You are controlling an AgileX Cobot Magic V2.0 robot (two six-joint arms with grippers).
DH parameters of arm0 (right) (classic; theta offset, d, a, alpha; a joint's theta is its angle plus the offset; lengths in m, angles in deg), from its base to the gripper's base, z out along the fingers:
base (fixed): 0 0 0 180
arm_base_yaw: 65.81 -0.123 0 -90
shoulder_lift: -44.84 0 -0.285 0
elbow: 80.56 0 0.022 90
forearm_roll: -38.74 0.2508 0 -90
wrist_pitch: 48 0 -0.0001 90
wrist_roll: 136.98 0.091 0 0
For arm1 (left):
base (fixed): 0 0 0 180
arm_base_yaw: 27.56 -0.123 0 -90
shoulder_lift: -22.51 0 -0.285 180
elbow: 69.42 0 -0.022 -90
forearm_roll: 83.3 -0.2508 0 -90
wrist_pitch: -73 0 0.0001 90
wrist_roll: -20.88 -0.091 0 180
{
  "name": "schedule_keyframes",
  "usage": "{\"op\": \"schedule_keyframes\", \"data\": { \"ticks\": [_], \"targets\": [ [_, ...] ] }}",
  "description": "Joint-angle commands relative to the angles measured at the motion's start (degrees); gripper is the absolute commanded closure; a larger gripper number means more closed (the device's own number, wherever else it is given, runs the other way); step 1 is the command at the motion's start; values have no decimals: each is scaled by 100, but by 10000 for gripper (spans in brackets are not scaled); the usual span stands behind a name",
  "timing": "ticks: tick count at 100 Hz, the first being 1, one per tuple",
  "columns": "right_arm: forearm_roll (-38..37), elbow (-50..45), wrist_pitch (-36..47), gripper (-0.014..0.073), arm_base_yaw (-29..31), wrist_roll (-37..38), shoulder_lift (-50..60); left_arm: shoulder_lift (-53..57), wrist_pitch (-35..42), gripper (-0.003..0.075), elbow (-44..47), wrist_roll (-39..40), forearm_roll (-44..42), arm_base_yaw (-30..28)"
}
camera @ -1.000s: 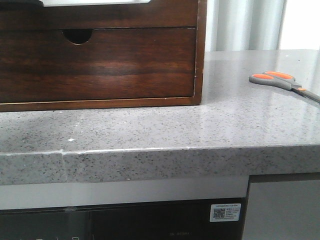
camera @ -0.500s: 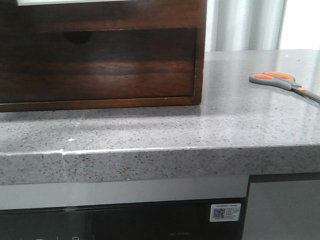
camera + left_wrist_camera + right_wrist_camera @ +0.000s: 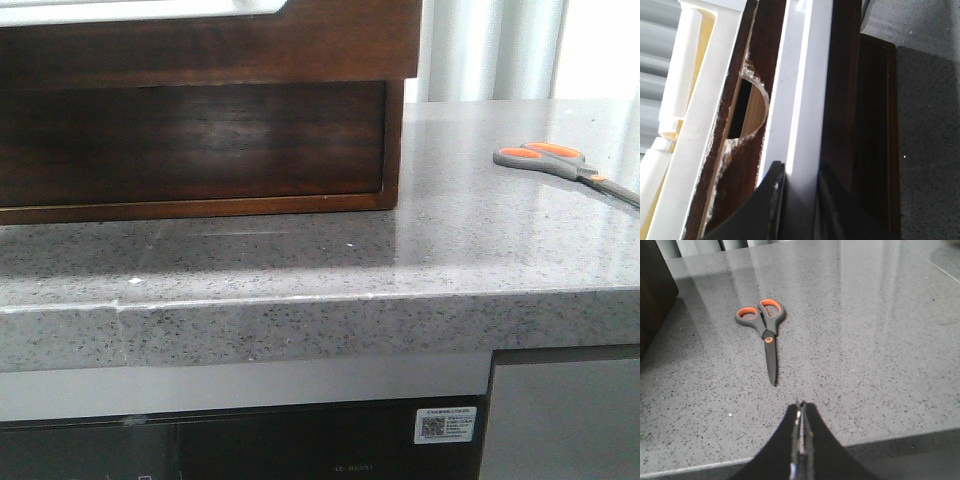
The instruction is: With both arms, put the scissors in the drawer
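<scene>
Drawer [image 3: 200, 45] pulled out from its cabinet — left gripper [image 3: 801, 175] clamped on the drawer's front panel, white inside showing. Scissors [image 3: 562, 165] lie untouched on the counter [image 3: 300, 250] near its right edge, well apart from the drawer. Right gripper [image 3: 800, 412] hangs closed and empty, short of the blades. Left to do: pick up, drop in.

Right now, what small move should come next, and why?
Probably open the right gripper and ease it toward the scissors. It is shut and empty, short of the blade tips, with the scissors flat on the counter. The left gripper grips the drawer front.
</scene>
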Motion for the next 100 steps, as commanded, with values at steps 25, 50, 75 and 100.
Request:
{"op": "schedule_keyframes", "data": {
  "ticks": [25,50,75,100],
  "targets": [
    [-16,200,377,640,1,-23,-95,101,402,441,-18,684,737,32],
    [142,200,180,640,1,-23,-95,101,1029,404,96,684,775,32],
    [142,429,107,638,-25,-81,-287,123,1979,404,139,1078,1731,32],
    [44,1380,-464,424,-313,-397,-1500,357,2040,404,139,1127,2404,32]
  ]
}}
